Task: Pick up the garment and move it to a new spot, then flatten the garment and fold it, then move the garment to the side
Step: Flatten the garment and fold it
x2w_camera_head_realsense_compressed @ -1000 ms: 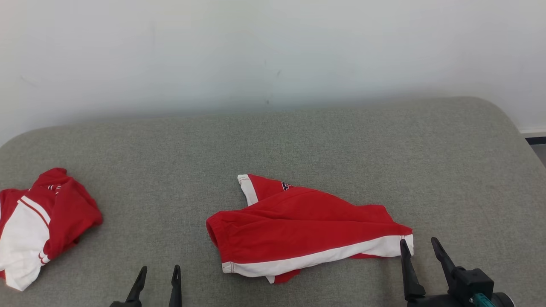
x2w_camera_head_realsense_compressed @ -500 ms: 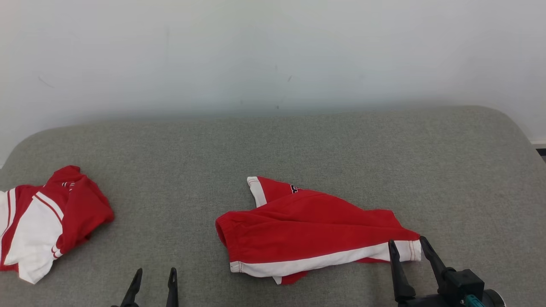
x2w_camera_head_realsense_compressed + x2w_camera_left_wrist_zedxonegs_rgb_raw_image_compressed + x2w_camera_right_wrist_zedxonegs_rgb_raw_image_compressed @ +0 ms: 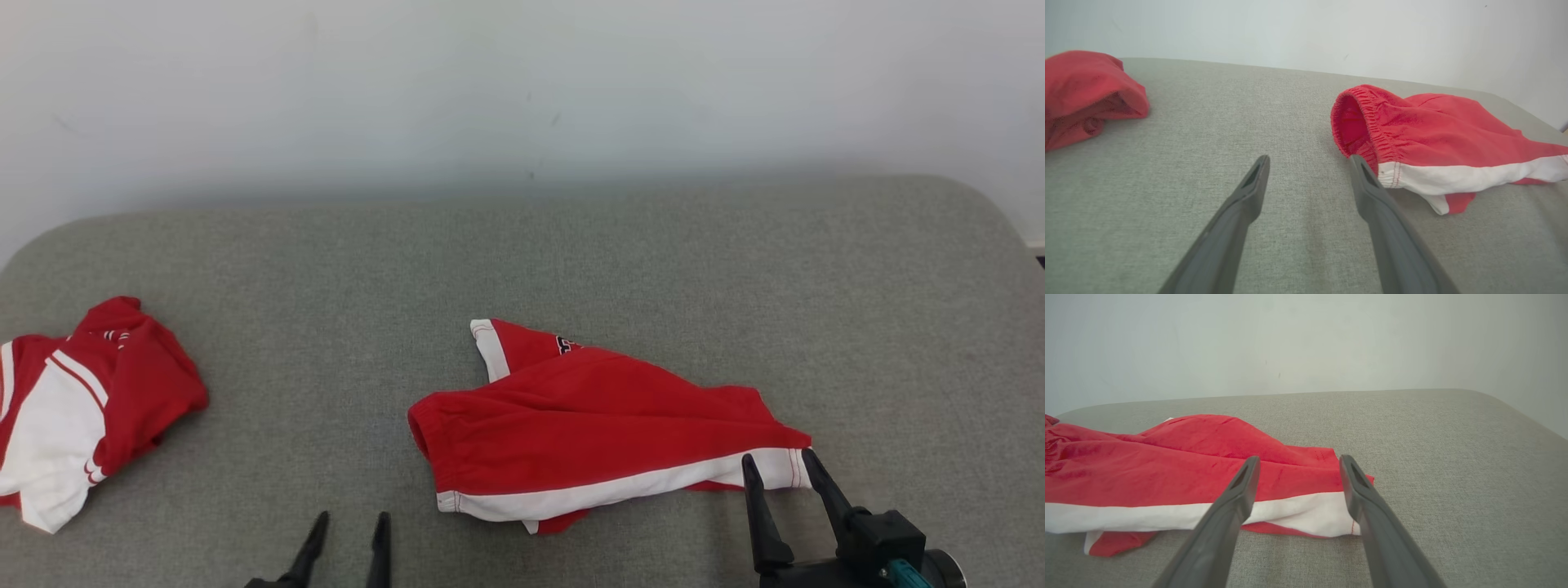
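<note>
right fingers (image 3: 753, 490): open wide, holding nothing. They sit low at the near right end of the shorts (image 3: 588, 425). The white leg end (image 3: 1323, 510) shows in the gap between them.
left fingers (image 3: 379, 543): open wide too, holding nothing. They are over bare desk (image 3: 571, 261), near and a bit left of the waist (image 3: 1367, 122). One finger tip is just beside the stretchy edge, but the waist is not in the gap.
shorts: red with a white stripe, in the middle of the desk, on the near side. The waist is on the left and the leg end is on the right. They are not flat: a flap pokes out on the far side and a red bit sticks out under the near edge.
other cloth (image 3: 90, 400): a red and white heap at the far left of the desk, well apart from both sets of fingers.
step: I think this is the grab, one end of the shorts for each set of fingers. I cannot tell if it is the first pick-up or the pull to make them flat. No neat fold is done yet.
next move: the right fingers need to dip a little and shut on the leg end. The left fingers need to slide right so the waist edge sits in the gap, then shut.
changed: the left fingers have moved right, closer to the waist. The right fingers have moved left, so the leg end now fills the gap between them, not just part of it. Both stayed open. The head picture slid a bit, but that is the camera; the shorts lie as before.
</note>
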